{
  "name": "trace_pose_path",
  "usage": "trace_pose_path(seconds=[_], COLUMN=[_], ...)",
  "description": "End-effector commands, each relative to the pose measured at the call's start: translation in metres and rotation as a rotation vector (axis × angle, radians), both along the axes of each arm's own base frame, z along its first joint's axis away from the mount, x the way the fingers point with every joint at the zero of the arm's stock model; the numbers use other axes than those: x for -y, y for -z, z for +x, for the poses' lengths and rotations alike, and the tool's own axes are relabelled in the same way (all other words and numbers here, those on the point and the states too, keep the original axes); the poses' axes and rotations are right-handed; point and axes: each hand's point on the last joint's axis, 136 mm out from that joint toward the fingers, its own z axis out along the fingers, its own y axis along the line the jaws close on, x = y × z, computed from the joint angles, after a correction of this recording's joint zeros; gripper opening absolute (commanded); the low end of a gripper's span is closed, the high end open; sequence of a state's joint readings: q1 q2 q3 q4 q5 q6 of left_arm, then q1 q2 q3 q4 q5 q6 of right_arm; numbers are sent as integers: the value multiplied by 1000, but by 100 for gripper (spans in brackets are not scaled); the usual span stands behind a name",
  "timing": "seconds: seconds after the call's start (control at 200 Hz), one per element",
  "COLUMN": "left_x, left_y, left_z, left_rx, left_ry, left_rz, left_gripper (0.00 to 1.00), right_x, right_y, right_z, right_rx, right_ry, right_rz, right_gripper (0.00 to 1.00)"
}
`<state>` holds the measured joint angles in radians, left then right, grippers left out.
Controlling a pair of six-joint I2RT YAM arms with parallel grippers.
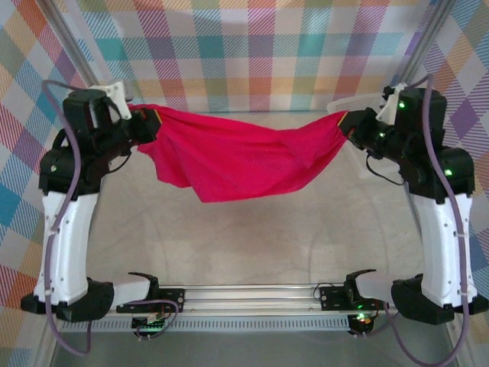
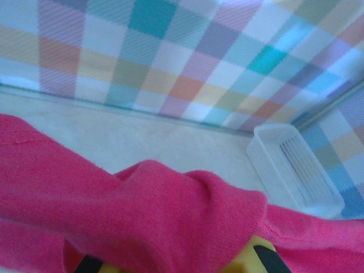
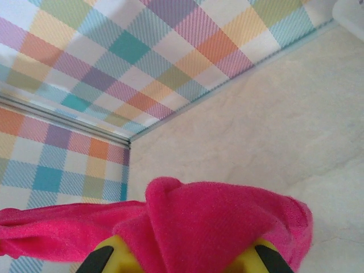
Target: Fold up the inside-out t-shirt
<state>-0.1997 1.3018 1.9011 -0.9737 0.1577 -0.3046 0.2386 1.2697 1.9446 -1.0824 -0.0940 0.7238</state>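
Observation:
The crimson t-shirt (image 1: 237,157) hangs in the air between my two arms, sagging in the middle above the table. My left gripper (image 1: 150,115) is shut on the shirt's left end, and in the left wrist view the bunched t-shirt (image 2: 170,210) covers the yellow fingers (image 2: 259,250). Over at the shirt's right end my right gripper (image 1: 344,122) is shut too. In the right wrist view the red t-shirt (image 3: 216,222) bulges up between the yellow fingers (image 3: 114,253). No tag shows.
A white mesh basket (image 2: 296,170) lies on the pale table near the back right corner; it shows as a basket (image 3: 350,14) in the left wrist view. Checked cloth walls (image 1: 252,46) enclose the table. The arm bases and rail (image 1: 252,294) sit at the near edge.

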Motion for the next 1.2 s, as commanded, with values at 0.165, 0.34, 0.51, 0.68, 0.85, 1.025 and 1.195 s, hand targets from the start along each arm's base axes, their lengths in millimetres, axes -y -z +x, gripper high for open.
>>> trace_pose_path(seconds=[0.165, 0.34, 0.51, 0.68, 0.85, 1.025, 1.195], left_x=[38, 12, -6, -13, -12, 5, -1], left_y=[190, 223, 250, 300, 352, 394, 410], left_z=[108, 131, 78, 14, -15, -21, -12], left_rx=[-497, -546, -554, -605, -672, -751, -757], left_ry=[77, -52, -114, -150, -172, -140, -175], left_rz=[4, 122, 127, 60, -3, -96, -63], left_gripper=[4, 56, 56, 56, 62, 59, 49], right_x=[-3, -7, -34, -89, -143, -172, -175], right_y=[124, 161, 202, 274, 330, 376, 410], right_z=[112, 136, 87, 8, -56, -89, -64], right_rx=[-259, -390, -463, -553, -673, -731, -714], right_ry=[84, 45, -69, -198, -290, -297, -233], right_rz=[-169, -259, -220, -126, -161, -199, -246], right_gripper=[0, 58, 68, 69, 68, 68, 64])
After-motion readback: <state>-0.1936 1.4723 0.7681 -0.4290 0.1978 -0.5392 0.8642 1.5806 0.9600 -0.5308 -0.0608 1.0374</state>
